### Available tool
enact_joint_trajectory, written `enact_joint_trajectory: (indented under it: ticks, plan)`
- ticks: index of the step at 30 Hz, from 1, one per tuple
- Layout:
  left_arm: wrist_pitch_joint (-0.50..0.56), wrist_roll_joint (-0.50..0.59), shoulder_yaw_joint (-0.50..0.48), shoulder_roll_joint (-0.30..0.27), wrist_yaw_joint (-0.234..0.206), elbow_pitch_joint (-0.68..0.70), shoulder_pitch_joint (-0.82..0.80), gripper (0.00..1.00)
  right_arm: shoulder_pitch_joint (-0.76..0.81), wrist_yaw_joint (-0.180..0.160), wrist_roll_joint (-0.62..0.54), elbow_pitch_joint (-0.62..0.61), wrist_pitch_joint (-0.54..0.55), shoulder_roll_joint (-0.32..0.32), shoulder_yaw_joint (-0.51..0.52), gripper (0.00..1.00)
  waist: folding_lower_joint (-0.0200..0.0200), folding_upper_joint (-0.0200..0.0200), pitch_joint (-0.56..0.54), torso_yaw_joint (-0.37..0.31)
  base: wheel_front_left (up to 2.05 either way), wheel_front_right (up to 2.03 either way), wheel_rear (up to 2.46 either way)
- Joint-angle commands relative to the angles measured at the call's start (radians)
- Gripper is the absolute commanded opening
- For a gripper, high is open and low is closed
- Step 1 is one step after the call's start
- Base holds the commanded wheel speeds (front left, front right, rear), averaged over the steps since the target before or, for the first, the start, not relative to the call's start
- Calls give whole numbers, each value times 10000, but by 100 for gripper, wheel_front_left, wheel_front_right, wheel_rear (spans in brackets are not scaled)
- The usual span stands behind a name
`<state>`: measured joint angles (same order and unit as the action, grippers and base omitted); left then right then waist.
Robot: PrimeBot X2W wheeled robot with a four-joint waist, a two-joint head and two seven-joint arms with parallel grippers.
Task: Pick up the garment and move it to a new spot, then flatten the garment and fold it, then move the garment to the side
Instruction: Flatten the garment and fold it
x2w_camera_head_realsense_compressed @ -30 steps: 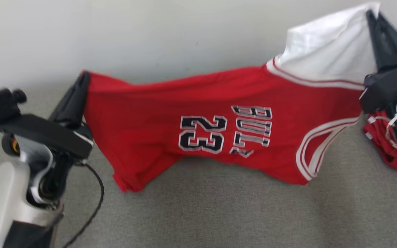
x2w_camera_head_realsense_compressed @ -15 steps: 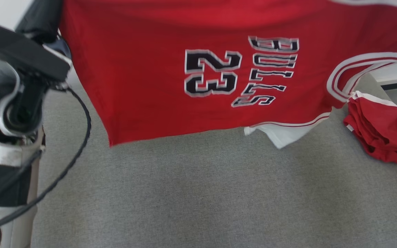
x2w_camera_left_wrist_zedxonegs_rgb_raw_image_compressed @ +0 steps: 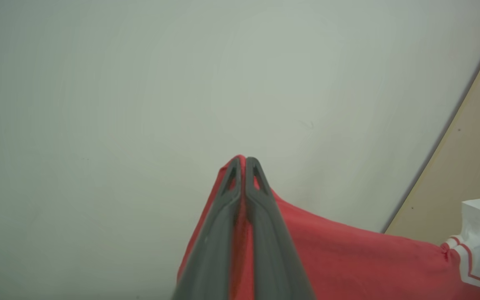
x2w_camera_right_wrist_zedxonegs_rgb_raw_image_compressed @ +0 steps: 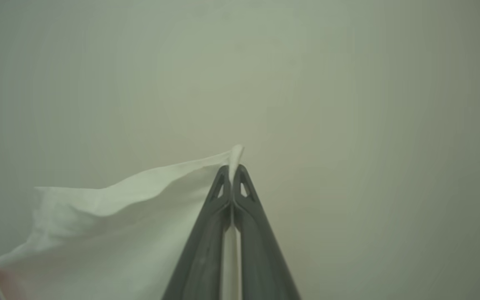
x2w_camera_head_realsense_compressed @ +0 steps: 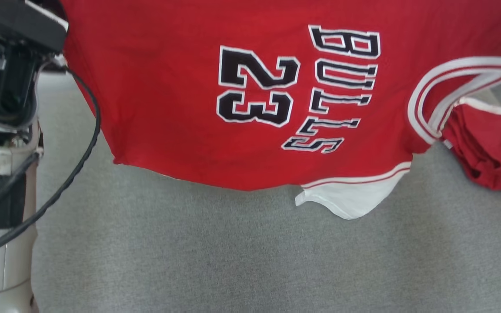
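Crumpled red heap of cloth (x2w_camera_head_realsense_compressed: pixel 489 148) with white trim at three o'clock, lying on the grey woven counter (x2w_camera_head_realsense_compressed: pixel 250 261). Pale blank wall (x2w_camera_left_wrist_zedxonegs_rgb_raw_image_compressed: pixel 140 83) ahead in both wrist views.

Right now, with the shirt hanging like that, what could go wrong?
The left end effector and right end effector each pinch only a thin fabric edge; the jersey might slip free.
Its dangling white sleeve could fold under on landing.
It hangs near the crumpled red garment and might drag it.
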<state>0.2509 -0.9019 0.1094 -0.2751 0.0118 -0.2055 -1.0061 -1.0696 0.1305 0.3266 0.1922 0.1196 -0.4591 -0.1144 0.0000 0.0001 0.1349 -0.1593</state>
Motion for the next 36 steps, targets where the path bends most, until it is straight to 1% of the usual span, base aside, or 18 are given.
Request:
enact_joint_trajectory:
  ticks: [1,5,7,9,10,12,16,19,22,25,26,28,31,36]
  plan:
    - [-58,206,22,-4,-65,-34,-230,0,-238,3,154,40,86,71,-45,0,0,-1,860,-49,0,0,0]
    - [-343,594,77,-23,-291,-140,-1121,0,-1089,3,559,248,284,282,-315,0,0,-1,2120,-132,0,0,0]
    - [-580,830,56,-19,-389,-225,-1657,0,-1670,3,535,339,318,355,-467,0,0,-1,2796,-184,0,0,0]
    - [-906,1076,65,-53,-452,-298,-2247,0,-2291,3,518,548,168,581,-409,0,0,-1,3445,-229,0,0,0]
    - [-1124,1206,38,-46,-465,-378,-2501,0,-2589,3,329,668,39,633,-400,0,0,-1,3718,-244,0,0,0]
    - [-1641,1581,56,-110,-457,-487,-3091,0,-3279,3,-26,894,-375,835,-63,0,0,-1,4224,-257,0,0,0]
    - [-2995,2184,-59,-126,-360,-801,-3985,0,-4370,3,-1287,1357,-1726,1312,774,0,0,-1,4715,-287,0,0,0]
    - [-4127,2486,-207,-56,-299,-948,-4579,0,-4968,3,-2332,1336,-2791,1766,1544,0,0,-1,4949,-326,0,0,0]
    - [-4821,2727,-352,-37,-106,-942,-5034,0,-5292,3,-3202,1017,-3473,2149,1962,0,0,-1,5152,-413,0,0,0]
    - [-5061,2872,-503,-55,131,-911,-5302,0,-5315,3,-3780,812,-3703,2291,1883,0,0,-1,5436,-525,0,0,0]
    - [-5125,3064,-602,-112,293,-895,-5159,0,-5159,3,-3948,627,-3785,2375,1910,0,0,-1,5681,-610,0,0,0]
    - [-5153,3225,-798,-176,383,-912,-4851,0,-4839,3,-4154,408,-3822,2485,1917,0,0,-1,5887,-715,0,0,0]
    - [-5154,3466,-1088,-181,532,-752,-4336,0,-4315,3,-4160,-17,-3841,2617,1753,0,0,-1,6227,-837,0,0,0]
    - [-5157,3600,-1349,-230,865,-633,-3306,0,-3108,3,-3870,-512,-3832,2497,1112,0,0,-1,6356,-875,0,0,0]
